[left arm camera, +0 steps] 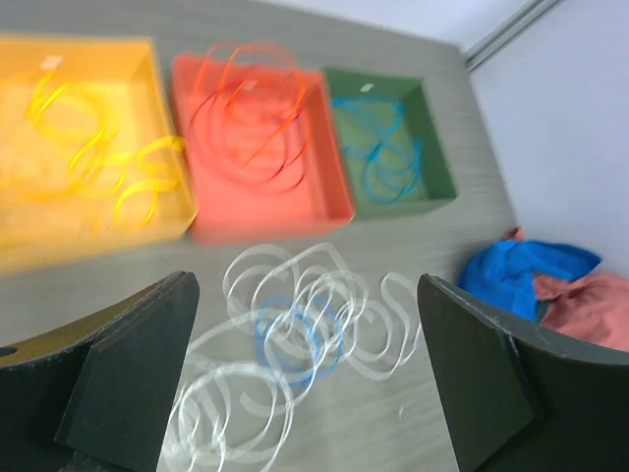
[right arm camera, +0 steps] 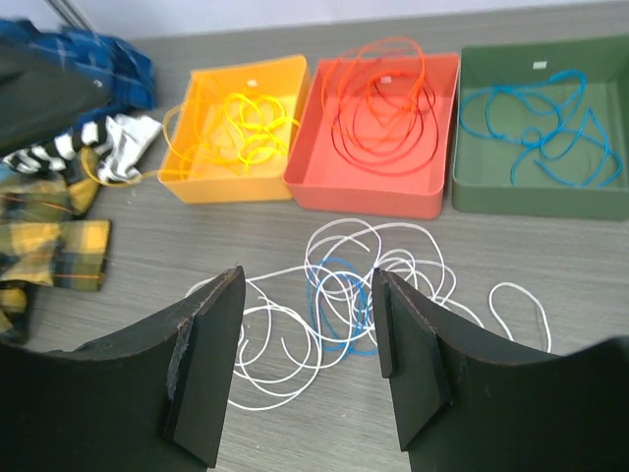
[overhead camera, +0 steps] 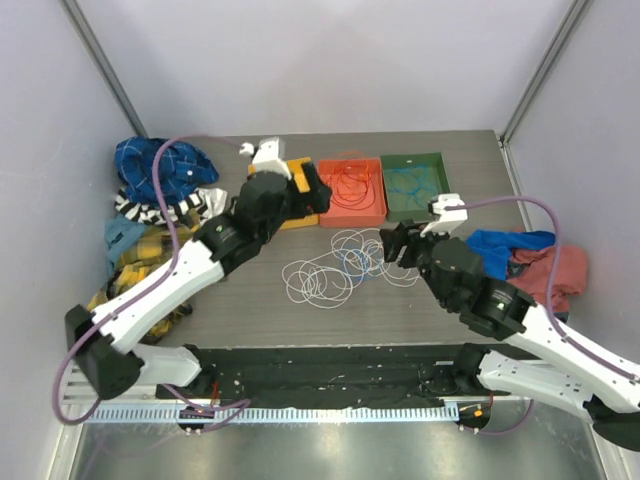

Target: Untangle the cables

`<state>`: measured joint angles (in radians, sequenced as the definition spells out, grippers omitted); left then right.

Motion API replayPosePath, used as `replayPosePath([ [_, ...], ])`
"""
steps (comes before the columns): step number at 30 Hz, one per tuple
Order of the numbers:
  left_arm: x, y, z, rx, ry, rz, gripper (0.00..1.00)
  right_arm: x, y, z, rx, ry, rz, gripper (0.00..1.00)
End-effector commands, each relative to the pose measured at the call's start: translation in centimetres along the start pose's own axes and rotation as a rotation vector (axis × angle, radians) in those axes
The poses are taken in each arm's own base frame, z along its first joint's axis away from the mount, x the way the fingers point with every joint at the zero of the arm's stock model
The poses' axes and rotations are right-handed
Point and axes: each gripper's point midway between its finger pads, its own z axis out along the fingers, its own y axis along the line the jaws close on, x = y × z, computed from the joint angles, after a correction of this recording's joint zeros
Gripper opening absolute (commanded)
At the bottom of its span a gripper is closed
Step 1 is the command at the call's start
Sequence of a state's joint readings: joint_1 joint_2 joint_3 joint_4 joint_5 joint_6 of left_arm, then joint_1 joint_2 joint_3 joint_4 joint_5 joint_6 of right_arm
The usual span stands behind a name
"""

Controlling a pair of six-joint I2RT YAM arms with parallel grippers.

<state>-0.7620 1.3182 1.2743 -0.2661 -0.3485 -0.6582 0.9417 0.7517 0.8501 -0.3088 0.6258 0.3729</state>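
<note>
A tangle of white cables (overhead camera: 330, 268) with one blue cable (right arm camera: 335, 262) threaded through it lies loose on the grey table. My left gripper (overhead camera: 312, 190) hovers over the yellow tray (overhead camera: 296, 222), open wide and empty. Seen from its wrist, the left gripper (left arm camera: 307, 285) frames the blurred white and blue loops (left arm camera: 257, 343). My right gripper (overhead camera: 396, 245) stands open just right of the tangle, and in the right wrist view nothing sits between its fingers (right arm camera: 211, 354). Yellow cables (right arm camera: 246, 123), orange and red cables (right arm camera: 378, 103) and blue cables (right arm camera: 536, 128) lie in their trays.
The red tray (overhead camera: 352, 212) and the green tray (overhead camera: 412, 212) stand side by side behind the tangle. A heap of coloured cloths (overhead camera: 155, 195) fills the left side. Blue and red cloths (overhead camera: 535, 262) lie at the right. Walls close in the table.
</note>
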Motion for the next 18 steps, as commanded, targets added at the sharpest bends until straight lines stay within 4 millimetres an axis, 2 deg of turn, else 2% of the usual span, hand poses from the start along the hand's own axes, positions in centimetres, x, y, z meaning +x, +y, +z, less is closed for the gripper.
replayPosePath([
  [1, 4.3, 6.8, -4.0, -0.263, 0.047, 0.004, 1.0, -0.5, 1.3, 1.7, 0.031, -0.01, 0.082, 0.63],
  [2, 5.0, 7.8, -4.6, -0.291, 0.06, -0.003, 1.0, -0.6, 1.6, 2.0, 0.033, -0.008, 0.086, 0.63],
  [3, 5.8, 8.9, -5.4, -0.322, 0.081, 0.004, 1.0, 0.1, 1.8, 2.7, 0.044, 0.014, 0.074, 0.63],
  [6, 6.7, 11.6, -7.5, -0.396, 0.079, -0.019, 1.0, 1.1, 2.7, 4.0, 0.046, 0.058, 0.038, 0.62],
  [10, 8.6, 14.7, -10.1, -0.477, 0.11, -0.028, 1.0, 5.6, 3.1, 6.8, 0.076, 0.178, -0.024, 0.58],
  [11, 8.5, 14.8, -10.7, -0.466, 0.094, -0.06, 1.0, 6.8, 3.8, 7.3, 0.051, 0.203, -0.013, 0.57],
  [12, 9.2, 15.4, -11.1, -0.468, 0.104, -0.06, 1.0, 7.5, 4.1, 7.7, 0.041, 0.215, -0.007, 0.56],
  [13, 9.3, 15.6, -11.5, -0.458, 0.102, -0.068, 1.0, 9.1, 4.3, 8.4, 0.043, 0.247, -0.013, 0.55],
  [14, 9.5, 15.8, -11.7, -0.453, 0.098, -0.081, 1.0, 9.6, 4.6, 8.8, 0.038, 0.251, 0.0, 0.54],
  [18, 9.7, 16.6, -13.3, -0.41, 0.059, -0.129, 1.0, 13.1, 3.7, 11.1, 0.093, 0.323, -0.021, 0.52],
])
